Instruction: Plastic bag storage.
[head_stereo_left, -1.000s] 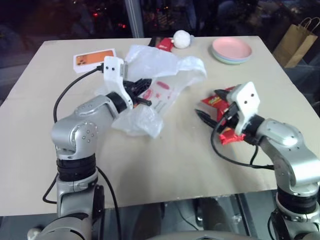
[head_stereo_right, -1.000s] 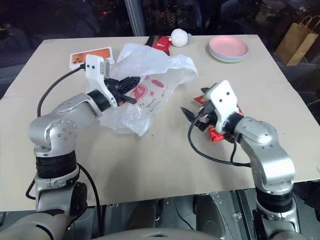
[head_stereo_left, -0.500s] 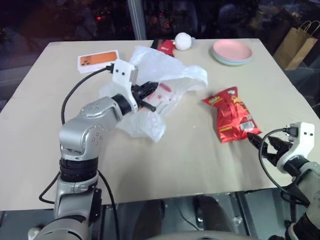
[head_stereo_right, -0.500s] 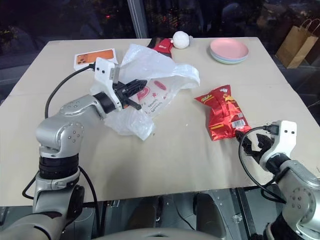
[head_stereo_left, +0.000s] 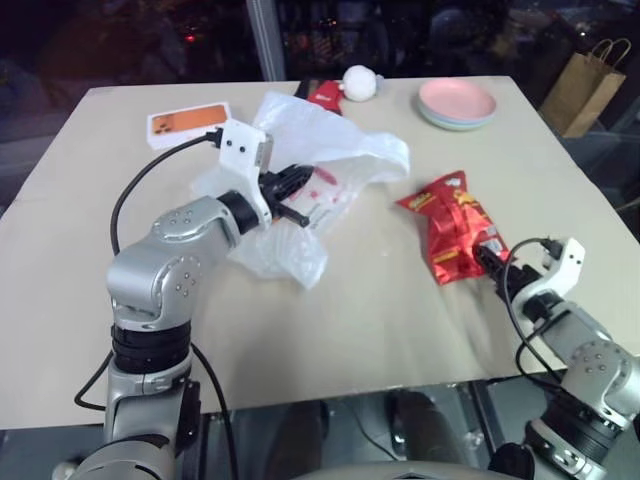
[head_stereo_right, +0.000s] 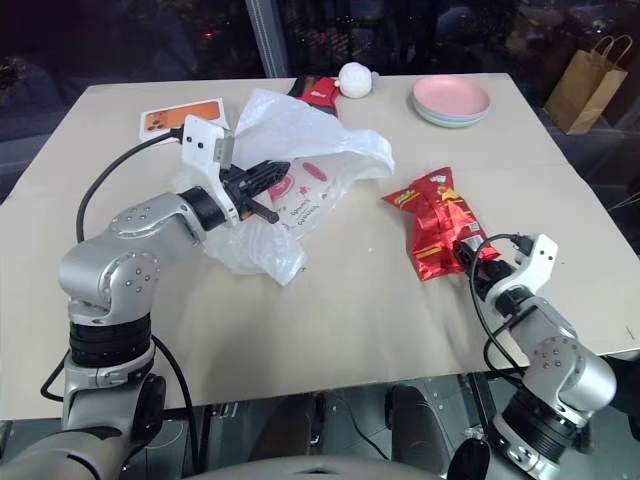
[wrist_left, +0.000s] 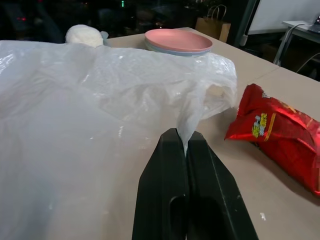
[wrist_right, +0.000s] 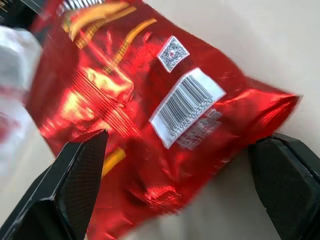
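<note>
While its loose body lies crumpled on the tabletop (head_stereo_left: 330, 330), the plastic bag (head_stereo_left: 330, 150) has a fold pinched in the left gripper (head_stereo_left: 296, 190), whose fingers are pressed tight together; what lies inside the bag cannot be told. That arm reaches level over the bag. At the near right edge, the right gripper (head_stereo_left: 490, 268) is spread wide, its fingers either side of one red snack packet (head_stereo_left: 455, 228). One stack of plates (head_stereo_left: 456, 101) stands at the far side.

Snack packet (wrist_right: 150, 115) — barcode and QR code, digits unreadable.
</note>
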